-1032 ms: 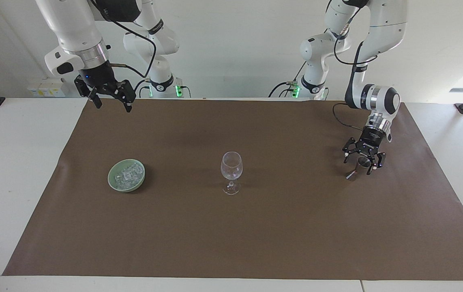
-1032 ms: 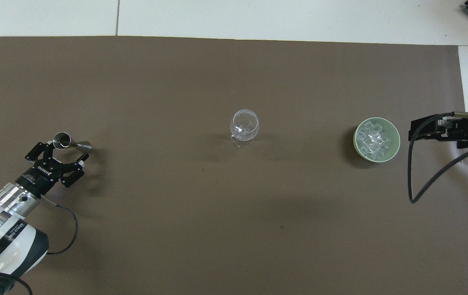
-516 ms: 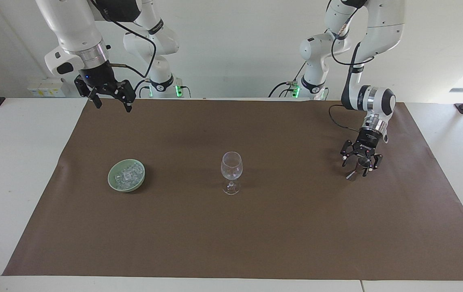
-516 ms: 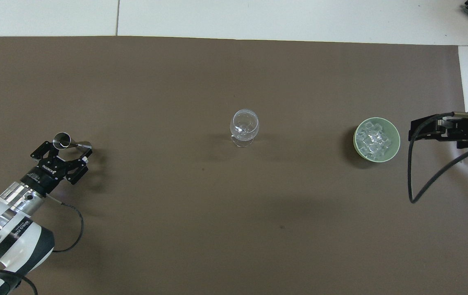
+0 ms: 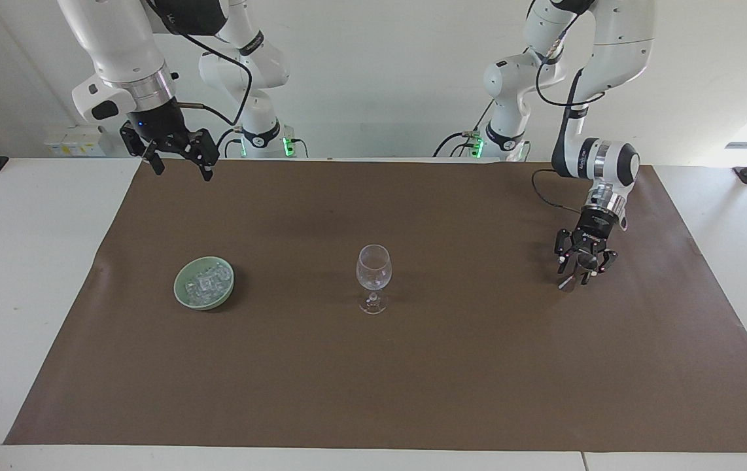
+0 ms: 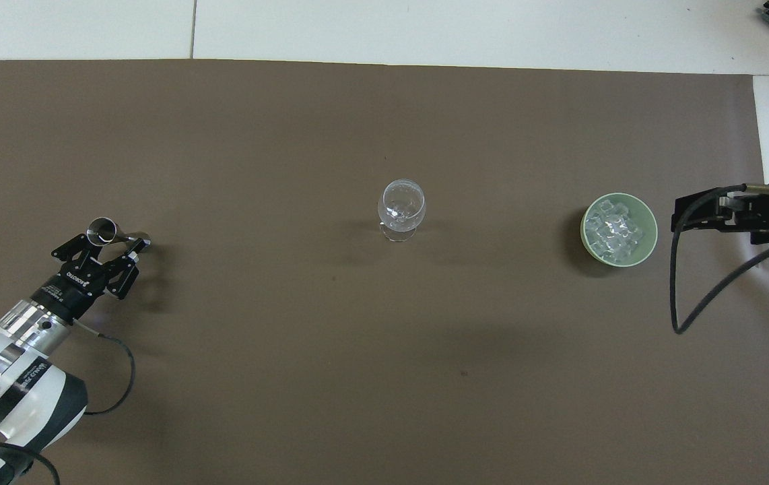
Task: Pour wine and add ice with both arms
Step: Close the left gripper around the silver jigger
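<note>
White tabletop (image 5: 27,275) covered across the middle by a flat, matte brown mat (image 5: 373,379), lightly creased near the corner at the right arm's end; plain white wall (image 5: 380,72) at the robots' end. Clear stemmed wine glass (image 5: 373,268) upright near the mat's centre, round bowl, thin stem, disc foot, looking empty. Pale green round dish (image 5: 204,282) toward the right arm's end of the table, well apart from the glass, smooth and shallow, filled with ice (image 5: 206,280): small clear, glinting cubes heaped in the middle. Small shiny metal measuring cup (image 6: 103,230) toward the left arm's end, double-cone shape, standing upright on the mat with one open round mouth showing in the overhead view. Left gripper (image 5: 581,267) lowered at the metal cup, black fingers (image 6: 69,248) drawn in on either side of it; whether clamped on the cup or just short of contact cannot be told. Right gripper (image 5: 180,166) raised over the mat's edge nearest the robots, fingers spread apart, grasping nothing, arm waiting. Both arms white, glossy, jointed, each with a silver wrist ring and looping black cable (image 6: 701,296).
</note>
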